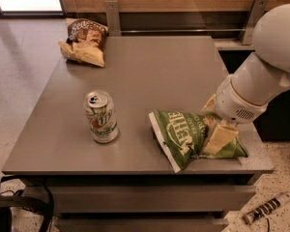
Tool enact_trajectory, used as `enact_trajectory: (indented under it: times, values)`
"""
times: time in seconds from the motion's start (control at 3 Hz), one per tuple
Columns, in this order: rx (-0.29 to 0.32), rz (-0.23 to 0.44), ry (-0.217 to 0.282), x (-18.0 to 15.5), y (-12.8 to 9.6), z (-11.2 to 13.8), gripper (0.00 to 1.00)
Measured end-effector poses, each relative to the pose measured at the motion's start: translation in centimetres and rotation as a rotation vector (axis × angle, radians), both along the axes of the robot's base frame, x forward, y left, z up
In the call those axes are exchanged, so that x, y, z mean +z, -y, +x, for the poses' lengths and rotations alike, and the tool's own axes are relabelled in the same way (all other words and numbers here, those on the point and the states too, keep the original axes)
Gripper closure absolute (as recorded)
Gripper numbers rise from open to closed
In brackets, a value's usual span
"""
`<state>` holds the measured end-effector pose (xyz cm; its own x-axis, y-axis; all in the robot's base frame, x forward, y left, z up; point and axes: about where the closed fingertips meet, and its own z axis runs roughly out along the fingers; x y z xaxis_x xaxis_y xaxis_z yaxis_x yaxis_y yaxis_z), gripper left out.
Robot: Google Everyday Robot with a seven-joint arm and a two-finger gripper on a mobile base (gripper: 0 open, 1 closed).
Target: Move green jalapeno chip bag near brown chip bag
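Observation:
The green jalapeno chip bag [180,133] lies near the front right corner of the grey table [154,66], crumpled in the middle. My gripper [213,125] comes down from the white arm at the right and is closing on the bag's right half; one pale finger [218,138] lies over the foil. The brown chip bag [85,40] sits at the far left corner of the table, well away from the green bag.
A green and white soda can [101,116] stands upright at the front left, between the two bags. A wooden wall with a metal rail [179,28] runs behind the table. Cables [19,204] lie on the floor at the lower left.

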<state>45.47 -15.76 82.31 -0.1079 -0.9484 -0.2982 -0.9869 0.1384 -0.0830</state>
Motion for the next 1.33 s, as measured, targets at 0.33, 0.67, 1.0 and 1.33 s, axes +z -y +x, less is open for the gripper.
enact_trajectory:
  times: [0.33, 0.67, 1.0, 1.33]
  values:
    - [0.002, -0.001, 0.0, 0.0, -0.1, 0.0, 0.93]
    - [-0.002, -0.003, 0.002, 0.3, 0.0, 0.1, 1.0]
    - [-0.057, -0.038, 0.024, 2.4, 1.4, 2.6, 1.0]
    - [-0.128, -0.105, 0.076, 6.4, 4.3, 6.9, 1.0]
